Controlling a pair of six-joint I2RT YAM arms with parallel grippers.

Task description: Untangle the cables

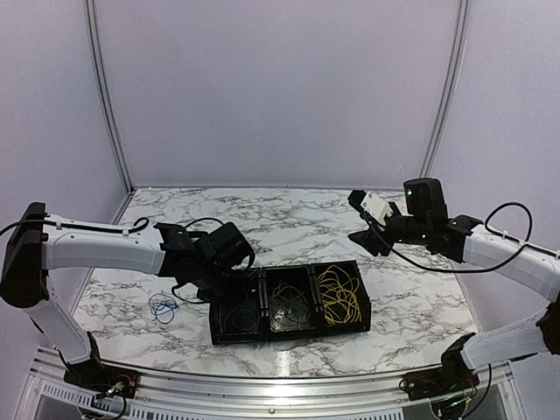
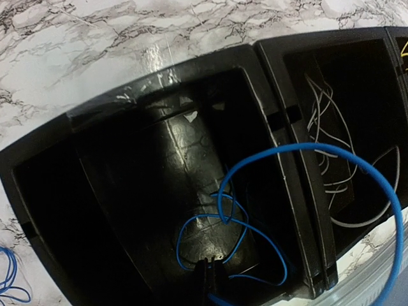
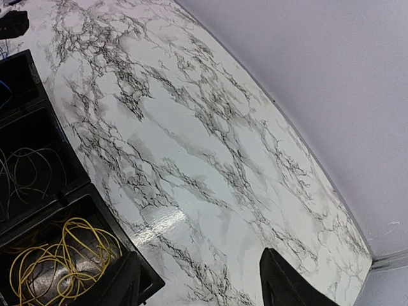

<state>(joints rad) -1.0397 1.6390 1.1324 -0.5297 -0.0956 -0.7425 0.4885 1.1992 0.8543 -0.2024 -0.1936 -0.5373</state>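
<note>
- Now the left gripper is reaching down into the left compartment of the black tray. Its fingers are pressing together and pinching the blue cable.
- From this pinch, the blue cable is rising in one big arc. The arc is crossing over the divider wall above the middle compartment, and smaller loops are lying on the compartment floor.
- The grey cable is lying in the middle compartment, and its strands are touching the inner walls.
- The yellow cable is coiling in the right compartment, inside the rim.
- A loose blue loop is lying on the table, just beside the tray's left end and apart from it.
- The right gripper is hanging high above the table, to the right of the tray and behind it. Its fingers are standing wide apart with only marble showing between them.
- The tray is sitting near the front edge of the table, with its long side running parallel to the metal rail.
- Behind the tray, the marble surface is stretching wide up to the back wall. On the right side it is running to the curved corner, as the right wrist view is showing.
- The left arm is leaning low across the table's left part, close to the tray's left wall.
</note>
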